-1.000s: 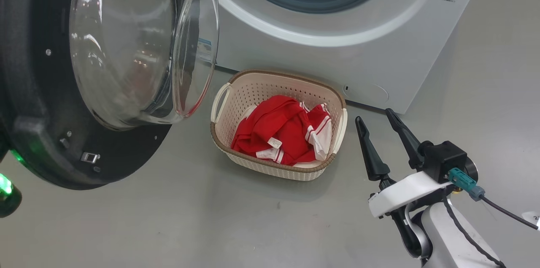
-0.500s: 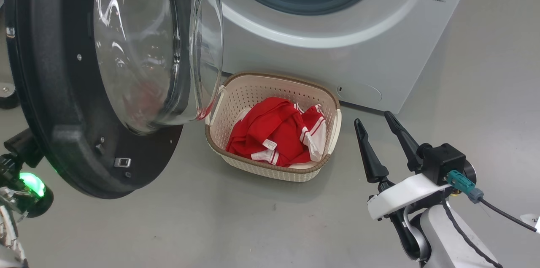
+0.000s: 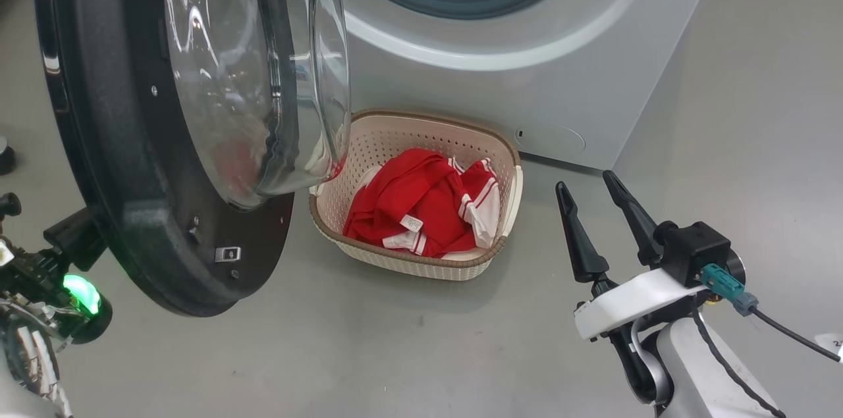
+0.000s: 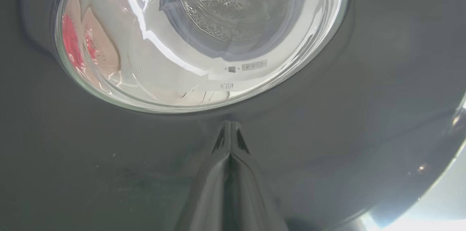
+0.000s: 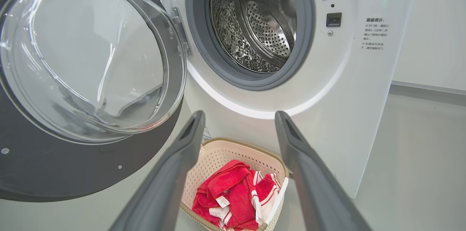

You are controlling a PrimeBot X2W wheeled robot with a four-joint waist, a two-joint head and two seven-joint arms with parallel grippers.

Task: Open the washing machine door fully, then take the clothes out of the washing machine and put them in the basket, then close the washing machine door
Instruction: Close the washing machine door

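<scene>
Your left claw (image 4: pixel 230 125): closed, tips at the washing machine door (image 4: pixel 346 122), just below its glass. Right claw (image 3: pixel 583 180): open, near the basket (image 3: pixel 408 265).

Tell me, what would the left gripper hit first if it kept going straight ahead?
The washing machine door: the left gripper, fingers shut, points at its dark rim right beside the glass window. It looks very close, perhaps touching; depth is unclear.

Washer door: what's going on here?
Unloading looks done: the clothes lie in the basket and the drum looks empty. The door stands part open. The left gripper, shut, has its tips at the door's black outer face, probably to push it closed. The right gripper hangs open beside the basket.
</scene>
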